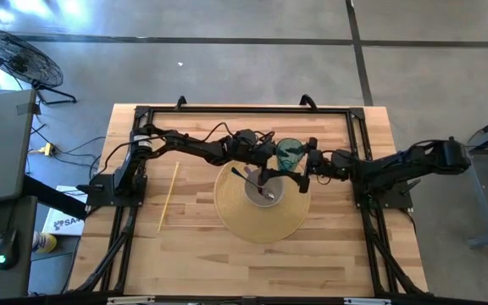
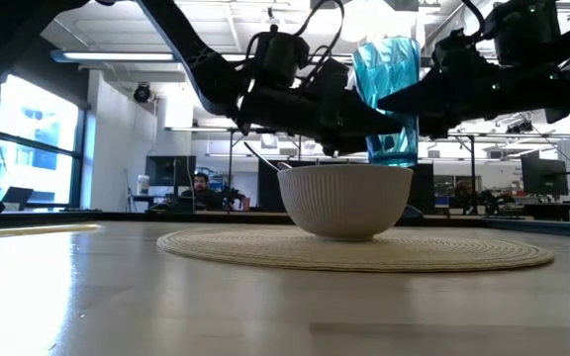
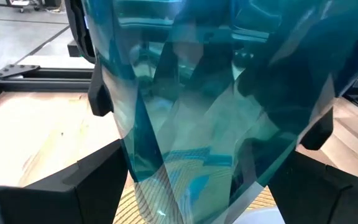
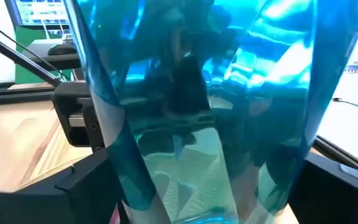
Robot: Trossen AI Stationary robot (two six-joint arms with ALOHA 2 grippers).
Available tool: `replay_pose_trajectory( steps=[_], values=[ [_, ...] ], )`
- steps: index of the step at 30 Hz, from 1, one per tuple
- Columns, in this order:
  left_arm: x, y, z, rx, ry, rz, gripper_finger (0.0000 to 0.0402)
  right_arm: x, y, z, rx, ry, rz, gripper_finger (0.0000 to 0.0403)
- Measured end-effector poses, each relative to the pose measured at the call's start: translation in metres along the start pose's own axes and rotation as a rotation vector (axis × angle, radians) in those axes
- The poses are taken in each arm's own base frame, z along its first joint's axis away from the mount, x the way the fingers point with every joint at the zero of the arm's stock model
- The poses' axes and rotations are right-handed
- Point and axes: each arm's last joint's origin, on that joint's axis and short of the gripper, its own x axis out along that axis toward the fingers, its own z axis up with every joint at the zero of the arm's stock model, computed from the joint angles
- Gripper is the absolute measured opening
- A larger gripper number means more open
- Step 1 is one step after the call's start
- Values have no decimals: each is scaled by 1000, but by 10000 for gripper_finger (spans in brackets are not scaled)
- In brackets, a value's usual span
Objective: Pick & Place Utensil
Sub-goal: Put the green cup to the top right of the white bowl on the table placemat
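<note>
A teal faceted glass cup (image 1: 290, 154) hangs in the air by the far side of a white ribbed bowl (image 2: 344, 201). The bowl stands on a round woven placemat (image 1: 261, 222). A dark-handled utensil (image 1: 251, 179) leans in the bowl, its handle (image 2: 261, 158) over the rim. My left gripper (image 1: 269, 158) is at the cup's left side and my right gripper (image 1: 309, 161) at its right side, both shut on it. The cup (image 3: 229, 93) fills the left wrist view, and the cup (image 4: 204, 106) also fills the right wrist view. My left gripper holds the cup's faceted wall (image 3: 135, 168) pinched between its two fingers, which come level from the table's left. The cup (image 2: 389, 99) is upright and lifted clear, its base just above the bowl's rim in the low view. My right gripper has the same cup's wall (image 4: 120, 180) between its two fingers, coming level from the table's right, opposite the left gripper. The cup stands upright in the hold, off the table.
A long thin wooden stick (image 1: 169, 196) lies on the table left of the placemat. A black frame (image 1: 244, 110) runs along the table's far edge and sides. Bare wood lies near the front edge.
</note>
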Motion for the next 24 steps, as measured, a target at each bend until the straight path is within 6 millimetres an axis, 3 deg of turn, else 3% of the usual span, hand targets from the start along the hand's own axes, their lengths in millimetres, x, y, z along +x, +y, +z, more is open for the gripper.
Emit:
replay_pose_trajectory(
  steps=[5, 15, 24],
  values=[
    [0, 0, 0, -2, 2, -7, 334, 0, 0, -1, 10, 5, -10, 351],
    [-1, 0, -3, -30, 38, -12, 387, -1, -1, -2, 41, 11, -37, 356],
    [-3, 0, 1, -12, 54, 8, 392, -1, -2, 1, 34, -18, -70, 355]
  ],
)
